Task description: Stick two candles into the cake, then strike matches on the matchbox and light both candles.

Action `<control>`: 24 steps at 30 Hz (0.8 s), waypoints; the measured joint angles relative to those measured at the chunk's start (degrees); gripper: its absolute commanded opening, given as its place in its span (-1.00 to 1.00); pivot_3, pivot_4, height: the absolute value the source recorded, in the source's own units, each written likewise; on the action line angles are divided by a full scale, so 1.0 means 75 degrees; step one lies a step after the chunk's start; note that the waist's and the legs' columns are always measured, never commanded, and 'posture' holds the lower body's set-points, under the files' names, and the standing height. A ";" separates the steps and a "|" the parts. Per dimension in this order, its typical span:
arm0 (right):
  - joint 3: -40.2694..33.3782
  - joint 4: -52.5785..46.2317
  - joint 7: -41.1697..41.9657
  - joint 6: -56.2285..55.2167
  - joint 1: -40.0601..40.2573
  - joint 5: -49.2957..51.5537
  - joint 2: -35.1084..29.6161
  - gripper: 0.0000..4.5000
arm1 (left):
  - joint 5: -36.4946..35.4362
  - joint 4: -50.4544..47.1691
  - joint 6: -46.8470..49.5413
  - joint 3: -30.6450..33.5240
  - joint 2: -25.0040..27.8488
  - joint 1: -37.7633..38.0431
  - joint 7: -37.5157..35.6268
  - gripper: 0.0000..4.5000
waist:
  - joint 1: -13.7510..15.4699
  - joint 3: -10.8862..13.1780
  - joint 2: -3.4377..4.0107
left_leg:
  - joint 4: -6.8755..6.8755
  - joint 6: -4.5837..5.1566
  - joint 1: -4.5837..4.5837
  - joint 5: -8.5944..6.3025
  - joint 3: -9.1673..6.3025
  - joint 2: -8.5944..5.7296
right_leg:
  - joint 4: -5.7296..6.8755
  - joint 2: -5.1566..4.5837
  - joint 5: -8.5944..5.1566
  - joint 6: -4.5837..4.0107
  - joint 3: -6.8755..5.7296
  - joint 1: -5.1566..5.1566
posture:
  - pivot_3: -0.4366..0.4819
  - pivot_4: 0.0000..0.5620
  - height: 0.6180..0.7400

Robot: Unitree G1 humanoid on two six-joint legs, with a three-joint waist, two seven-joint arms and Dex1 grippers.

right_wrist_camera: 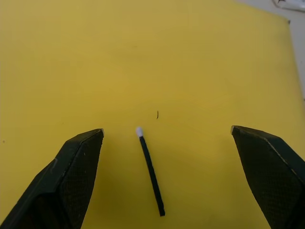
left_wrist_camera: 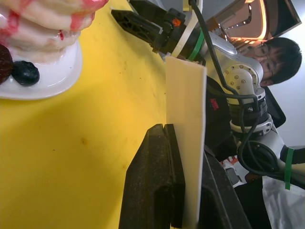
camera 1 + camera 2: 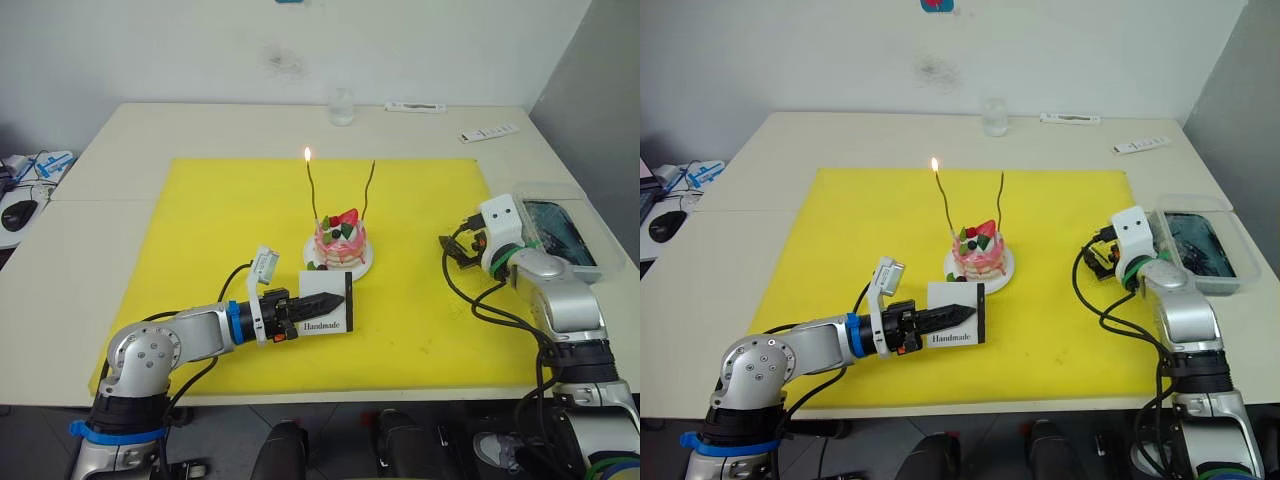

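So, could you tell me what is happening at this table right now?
Both candles stand in the cake; the left candle burns, the right candle is unlit. The left gripper holds the matchbox upright above the yellow mat, just in front of the cake. The right gripper is open above an unstruck match lying flat on the mat, apparently about to pick it up for the second candle.

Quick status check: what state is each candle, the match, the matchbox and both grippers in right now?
Left candle: standing in the cake, lit.
Right candle: standing in the cake, unlit.
Match: lying on the yellow mat, white tip unburnt.
Matchbox: held on edge.
Left gripper: shut on the matchbox.
Right gripper: open over the match.
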 measured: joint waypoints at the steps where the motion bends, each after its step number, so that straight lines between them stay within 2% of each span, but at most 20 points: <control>1: 0.0020 0.0000 0.0000 0.0043 0.0002 -0.0001 0.0006 0.99 | -0.0001 -0.0002 0.0000 0.0009 0.0000 0.0004 0.0031 -1.00 | -0.0001 0.0000 0.0000 | 0.0000 0.0000 0.0001 0.0000 0.0000 0.0000 | 0.0001 0.0000 -0.0001 0.0004 0.0000 0.0000 | -0.05 -0.47 1.00; 8: -0.0039 0.0009 -0.0177 0.0090 0.0003 0.0008 0.0234 0.99 | -0.0006 -0.0004 0.0000 0.0016 -0.0010 0.0030 0.0057 -1.00 | -0.0006 0.0000 0.0000 | 0.0001 0.0000 0.0002 0.0000 0.0000 0.0000 | 0.0001 0.0000 -0.0008 0.0022 0.0001 0.0001 | -0.05 -0.47 1.00; 9: -0.0068 0.0009 -0.0197 0.0132 0.0003 0.0018 0.0277 0.92 | -0.0006 -0.0004 0.0000 0.0016 -0.0011 0.0030 0.0056 -1.00 | -0.0008 0.0000 0.0000 | 0.0001 0.0000 0.0003 0.0000 0.0000 0.0000 | 0.0001 0.0001 -0.0008 0.0022 0.0001 0.0001 | -0.05 -0.47 1.00; 12: -0.0187 0.0009 -0.0277 0.0313 0.0001 0.0120 0.0397 0.61 | -0.0005 -0.0003 0.0000 0.0016 -0.0015 0.0030 0.0056 -1.00 | -0.0008 0.0000 0.0000 | 0.0002 0.0000 0.0003 0.0000 0.0000 0.0000 | 0.0002 0.0001 -0.0007 0.0022 0.0001 0.0001 | -0.05 -0.47 1.00; 22: -0.0197 -0.0343 -0.0310 0.0833 0.0059 0.0299 0.0594 -0.99 | -0.0005 -0.0007 -0.0002 0.0016 -0.0045 0.0056 0.0083 -1.00 | 0.0002 -0.0001 0.0001 | 0.0006 0.0000 0.0002 0.0000 -0.0002 0.0000 | 0.0001 0.0000 -0.0004 0.0029 0.0000 0.0006 | -0.05 -0.47 1.00; 24: -0.0215 -0.0413 -0.0317 0.0907 0.0080 0.0317 0.0594 -0.99 | -0.0005 -0.0014 -0.0002 0.0016 -0.0049 0.0065 0.0093 -1.00 | 0.0002 -0.0001 0.0001 | 0.0005 0.0000 0.0002 0.0000 -0.0002 0.0000 | 0.0000 0.0000 -0.0004 0.0028 0.0000 0.0005 | -0.05 -0.47 1.00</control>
